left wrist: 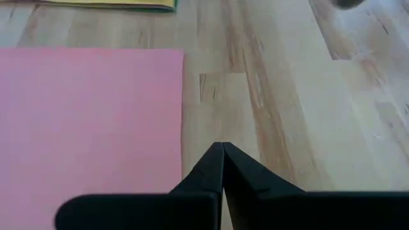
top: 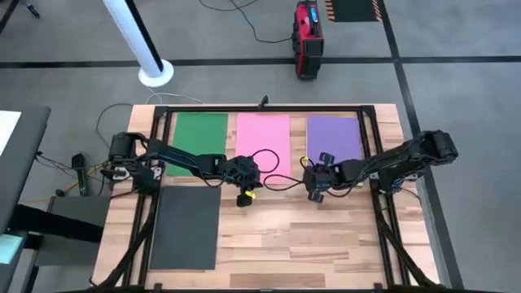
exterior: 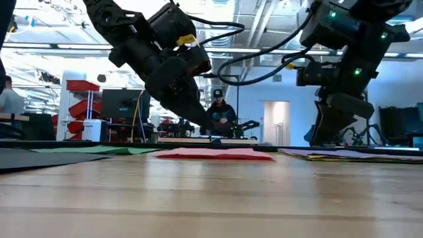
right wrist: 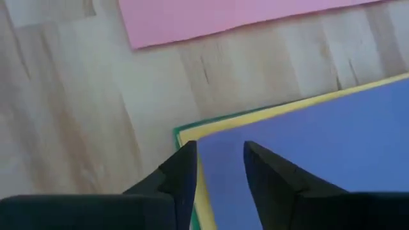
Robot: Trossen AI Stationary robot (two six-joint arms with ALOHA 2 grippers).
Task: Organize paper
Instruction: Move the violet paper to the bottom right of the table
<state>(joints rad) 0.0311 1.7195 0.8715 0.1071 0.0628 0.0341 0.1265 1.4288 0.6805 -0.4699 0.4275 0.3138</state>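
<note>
Jaws: left gripper closed (right gripper parted) over wooden table.

Both arms reached inward from the table's two sides, their wrists nearly meeting at the middle. The left gripper pointed steeply downward, its jaws pressed together with no gap and nothing between them. The right gripper hung close beside it, likewise angled down, its jaws standing slightly apart with nothing held.
</note>
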